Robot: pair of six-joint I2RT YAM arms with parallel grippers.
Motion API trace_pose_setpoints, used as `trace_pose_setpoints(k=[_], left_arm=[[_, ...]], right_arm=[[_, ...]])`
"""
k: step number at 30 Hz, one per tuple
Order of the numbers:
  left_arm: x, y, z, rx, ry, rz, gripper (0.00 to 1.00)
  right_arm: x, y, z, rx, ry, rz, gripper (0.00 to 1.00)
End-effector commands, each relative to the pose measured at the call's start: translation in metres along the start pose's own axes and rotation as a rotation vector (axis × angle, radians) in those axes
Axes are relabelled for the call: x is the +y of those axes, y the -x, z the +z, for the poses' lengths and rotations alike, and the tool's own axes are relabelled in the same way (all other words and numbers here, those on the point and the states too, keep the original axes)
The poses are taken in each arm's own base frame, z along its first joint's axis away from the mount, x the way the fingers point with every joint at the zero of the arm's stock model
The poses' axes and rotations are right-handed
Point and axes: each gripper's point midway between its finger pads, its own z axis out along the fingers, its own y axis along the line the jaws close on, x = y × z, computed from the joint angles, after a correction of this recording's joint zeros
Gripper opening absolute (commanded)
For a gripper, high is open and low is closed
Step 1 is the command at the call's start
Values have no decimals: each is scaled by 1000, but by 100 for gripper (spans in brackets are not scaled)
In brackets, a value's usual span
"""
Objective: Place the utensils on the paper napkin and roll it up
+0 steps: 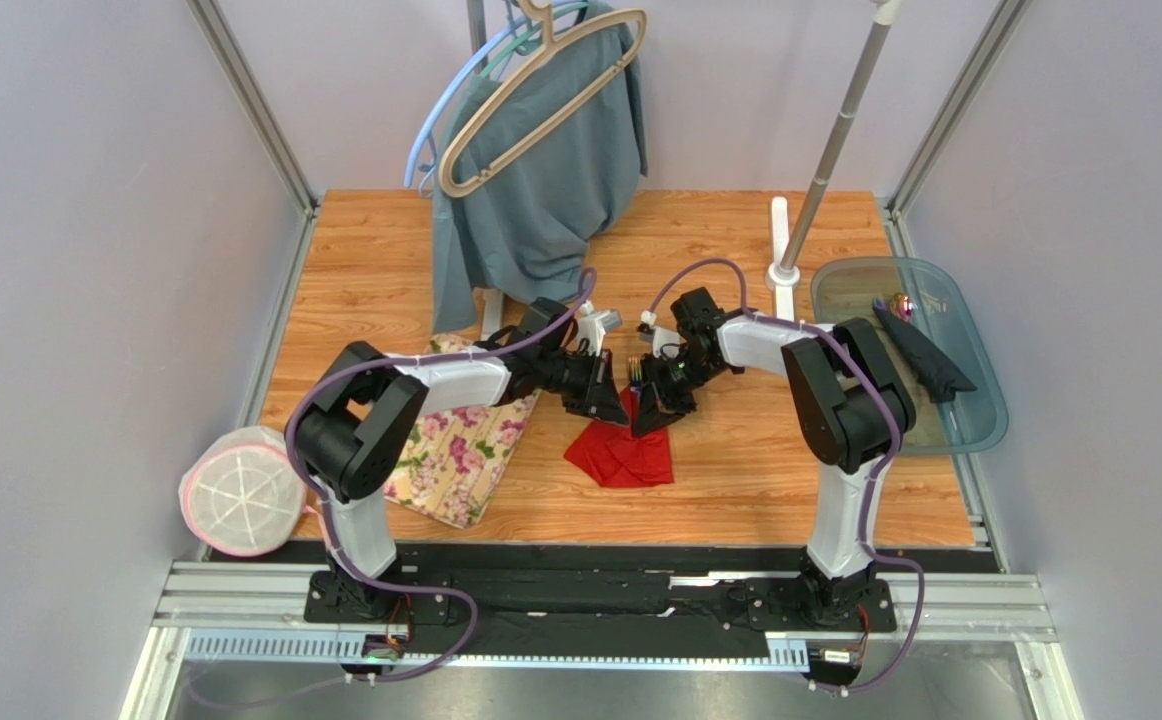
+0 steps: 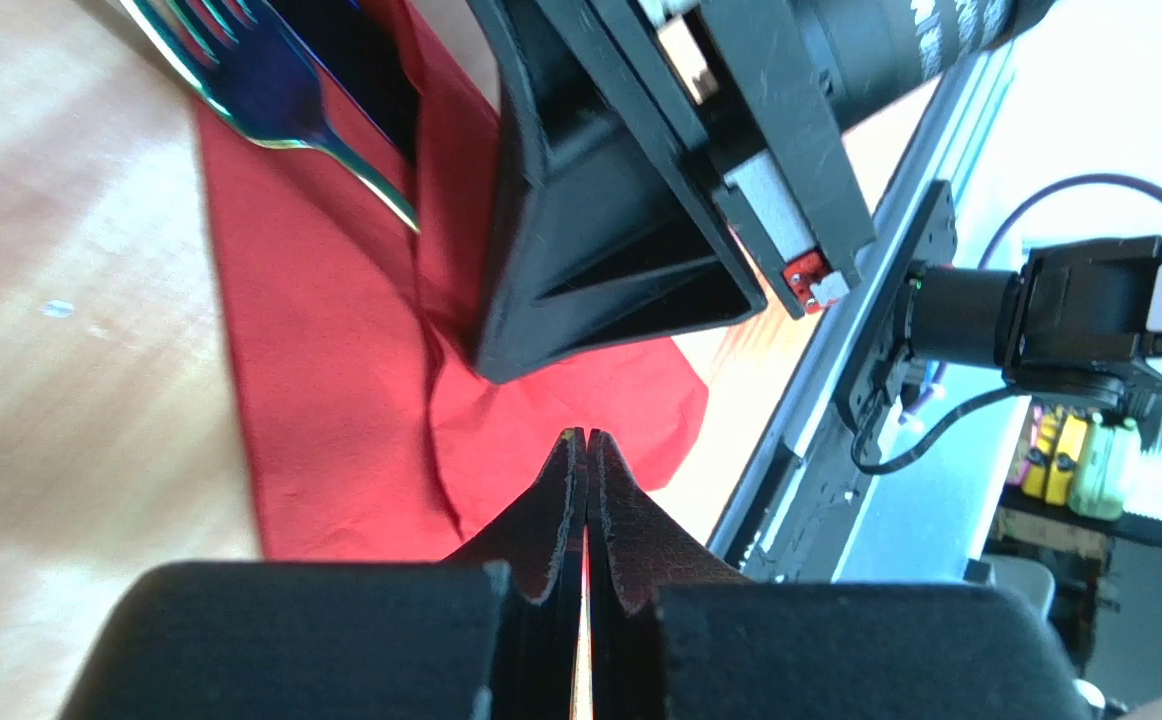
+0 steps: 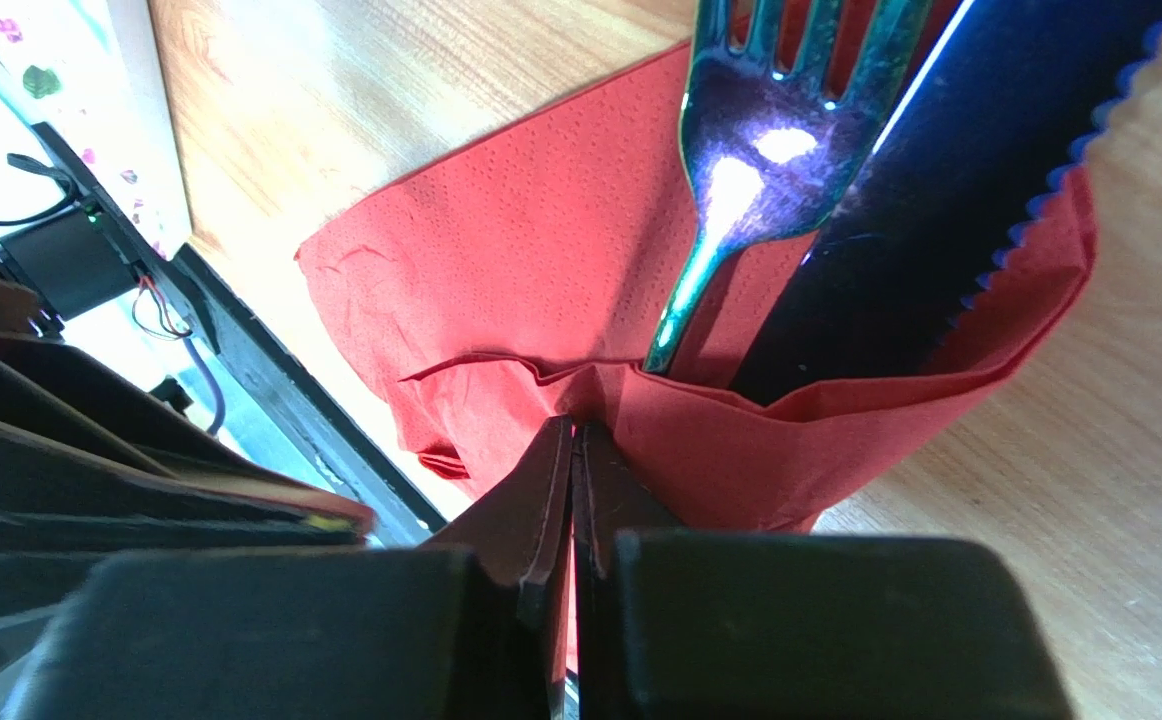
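- Right gripper [image 3: 572,438]: clenched. We see a raised fold of the paper napkin [image 3: 542,255] pinched at its tips, with red showing in the slit between the fingers.
- Left gripper [image 2: 587,447]: jaws pressed flat together, tips low over a wrinkled part of the napkin. We cannot tell whether any paper is caught between them.
- In the top view we see both grippers almost nose to nose over the napkin's far side. In the left wrist view, a black finger of the right gripper sits just above the left tips.
- Utensils: we count two, a shiny blue-green fork [image 3: 760,150] and a dark blue serrated knife [image 3: 963,180]. They lie side by side on the napkin.
- Their handles run under the fold the right gripper holds. The tines and blade stick out the far side of it.
- Napkin: red, crumpled and partly folded over, lying on the wooden table [image 1: 768,480] between the two arms.
- To its left we note a floral mat [image 1: 460,443], close but not touching.
- A round white pink-rimmed object [image 1: 242,488] sits at the table's left edge.
- A grey-green garment [image 1: 542,180] hangs at the back.
- A translucent tray [image 1: 861,288] sits at the right edge with dark items in it.
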Motion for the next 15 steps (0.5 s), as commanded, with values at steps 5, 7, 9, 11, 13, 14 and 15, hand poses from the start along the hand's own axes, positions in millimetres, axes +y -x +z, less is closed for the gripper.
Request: trace_pose_setpoints(k=[5,7,9,11,13,14,15], left_arm=[[24,-29,21,99,46,-66,0],[35,-35,23,128,78,-77,0],[45,-35,24,136,123,-73,0],[58,-40,23,165,170,-85,0],[64,-37,23,166,201,-81,0],[65,-36,22,166,207,-74,0],[65,-34,22,163,208,-69,0]], right_arm=[[-10,13,0,-39,-65,-18,2],[-4,15,-4,-45,-55,-24,3],[6,22,-14,-71,-38,-40,5],[15,28,-25,-91,-24,-51,8],[24,33,-37,-116,-30,-65,13],[26,34,-41,-126,-36,-75,14],[28,38,-46,-145,-52,-83,14]])
